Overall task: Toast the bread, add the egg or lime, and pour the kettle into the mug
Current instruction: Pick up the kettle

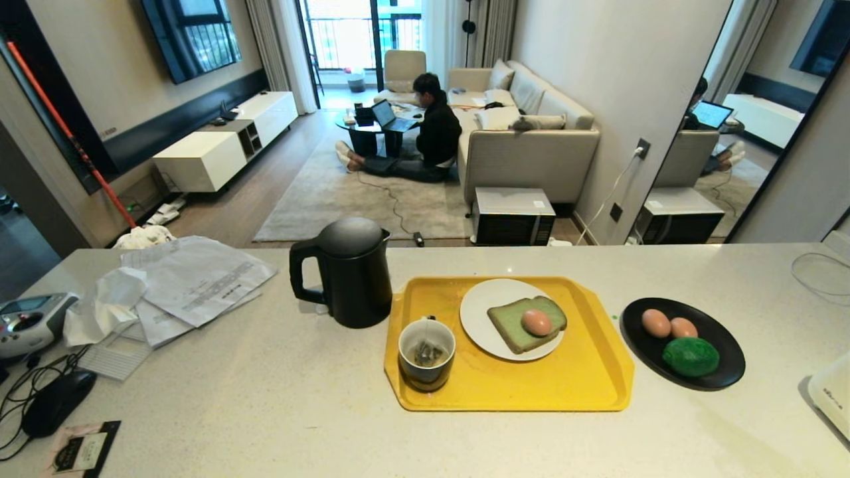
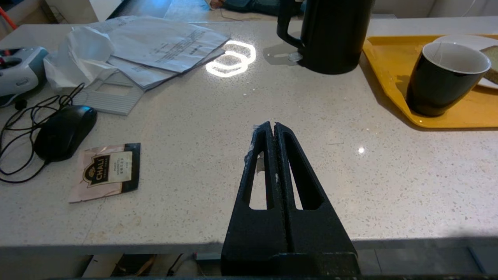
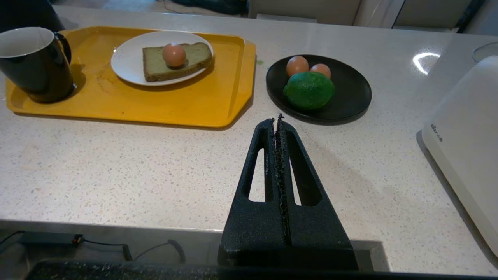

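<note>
Left gripper (image 2: 274,125): jaws pressed together, empty, hanging over the near edge of the counter (image 1: 265,411).
Right gripper (image 3: 277,121): jaws closed on nothing, also at the counter's near edge.
Kettle (image 1: 348,272): upright beyond the left gripper, just beside the yellow tray (image 1: 584,385), well apart from the jaws.
Mug (image 1: 426,352): on the tray's near left corner, a tea bag inside.
Bread (image 1: 526,323): flat on a white plate (image 1: 478,312) on the tray.
Egg (image 1: 536,322): resting on the bread.
Lime (image 1: 690,356): on a black plate (image 1: 727,345) with two more eggs (image 1: 655,322), just beyond the right gripper's tips, not touching.
</note>
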Available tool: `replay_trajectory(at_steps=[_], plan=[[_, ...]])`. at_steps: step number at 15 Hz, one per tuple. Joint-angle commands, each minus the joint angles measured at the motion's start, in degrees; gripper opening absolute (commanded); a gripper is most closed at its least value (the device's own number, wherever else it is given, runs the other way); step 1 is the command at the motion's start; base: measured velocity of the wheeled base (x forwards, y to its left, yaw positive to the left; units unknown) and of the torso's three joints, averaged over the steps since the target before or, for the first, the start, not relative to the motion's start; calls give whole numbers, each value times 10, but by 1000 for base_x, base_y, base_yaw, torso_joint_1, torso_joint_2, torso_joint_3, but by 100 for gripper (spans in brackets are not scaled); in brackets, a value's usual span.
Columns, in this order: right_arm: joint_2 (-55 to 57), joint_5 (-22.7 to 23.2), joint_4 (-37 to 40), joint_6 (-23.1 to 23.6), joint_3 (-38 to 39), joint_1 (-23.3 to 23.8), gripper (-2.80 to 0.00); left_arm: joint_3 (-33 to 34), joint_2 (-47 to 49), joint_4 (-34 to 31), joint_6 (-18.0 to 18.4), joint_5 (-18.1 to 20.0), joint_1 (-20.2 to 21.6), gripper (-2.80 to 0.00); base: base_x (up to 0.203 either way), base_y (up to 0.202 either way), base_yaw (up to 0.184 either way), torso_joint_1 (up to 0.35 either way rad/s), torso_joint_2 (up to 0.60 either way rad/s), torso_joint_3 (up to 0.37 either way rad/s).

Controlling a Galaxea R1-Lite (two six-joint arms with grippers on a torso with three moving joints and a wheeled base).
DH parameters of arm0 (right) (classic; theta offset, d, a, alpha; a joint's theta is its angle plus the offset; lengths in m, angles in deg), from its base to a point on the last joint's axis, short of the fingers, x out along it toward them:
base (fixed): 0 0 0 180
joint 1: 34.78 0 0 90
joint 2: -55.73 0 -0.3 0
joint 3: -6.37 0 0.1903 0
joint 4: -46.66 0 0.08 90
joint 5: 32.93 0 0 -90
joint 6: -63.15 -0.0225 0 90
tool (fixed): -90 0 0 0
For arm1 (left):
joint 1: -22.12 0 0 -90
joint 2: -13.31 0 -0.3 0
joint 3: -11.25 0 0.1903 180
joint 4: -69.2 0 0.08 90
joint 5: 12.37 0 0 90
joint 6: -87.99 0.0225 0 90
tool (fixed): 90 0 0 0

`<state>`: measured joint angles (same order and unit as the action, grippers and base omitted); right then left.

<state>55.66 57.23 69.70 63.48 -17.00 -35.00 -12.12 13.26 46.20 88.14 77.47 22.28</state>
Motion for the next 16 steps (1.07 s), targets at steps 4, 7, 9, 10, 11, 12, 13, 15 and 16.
replay_trajectory(at_steps=[4, 7, 9, 10, 11, 12, 13, 15, 16], plan=[[1, 0, 0, 0, 1, 0, -280, -1, 0, 0, 0, 0, 0, -280, 0, 0, 0, -158, 306, -45], [1, -2, 0, -1, 1, 0, -280, 0, 0, 0, 0, 0, 0, -280, 0, 0, 0, -163, 299, -58], [1, -2, 0, -2, 1, 0, -280, 0, 0, 1, -2, 0, 0, -280, 0, 0, 0, -161, 304, -26], [1, -2, 0, -2, 0, 0, -280, 0, 0, 1, -2, 0, 0, -280, 0, 0, 0, -171, 309, 64], [1, -2, 0, -2, 1, 0, -280, 0, 0, 1, -2, 0, 0, -280, 0, 0, 0, -159, 292, 91], [1, -2, 0, -2, 1, 0, -280, 0, 0, 1, -2, 0, 0, -280, 0, 0, 0, -165, 328, 126], [1, -2, 0, -2, 1, 0, -280, 0, 0, 1, -2, 0, 0, -280, 0, 0, 0, -187, 325, 144], [1, -2, 0, -2, 1, 0, -280, 0, 0, 1, -2, 0, 0, -280, 0, 0, 0, -173, 312, 135], [1, -2, 0, -2, 1, 0, -280, 0, 0, 1, -2, 0, 0, -280, 0, 0, 0, -177, 325, 136]])
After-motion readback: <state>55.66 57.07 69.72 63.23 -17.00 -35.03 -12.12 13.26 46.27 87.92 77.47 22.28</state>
